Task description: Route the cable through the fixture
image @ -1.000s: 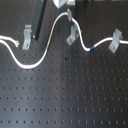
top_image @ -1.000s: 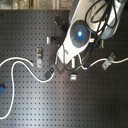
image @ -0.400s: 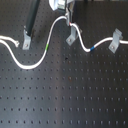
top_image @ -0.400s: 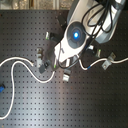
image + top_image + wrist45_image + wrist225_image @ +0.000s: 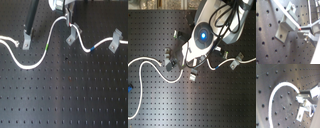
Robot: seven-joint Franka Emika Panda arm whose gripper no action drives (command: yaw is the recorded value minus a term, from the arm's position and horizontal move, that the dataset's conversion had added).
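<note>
change: gripper [image 5: 68, 21] has shifted slightly at the same height in the first exterior view since a second ago.
gripper state: looks pinched on the cable [image 5: 50, 37]; opening cannot be told.
cable: runs past left clip [image 5: 26, 39] to right clip [image 5: 115, 41].
handling: light, limp, springy; grip near fixture.
containers: none seen.

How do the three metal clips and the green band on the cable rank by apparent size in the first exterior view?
Largest to smallest, as seen in the first exterior view:
1. left clip, middle clip and right clip: all look about alike, so no ranking among them.
2. green band on the cable: clearly smallest.
</note>
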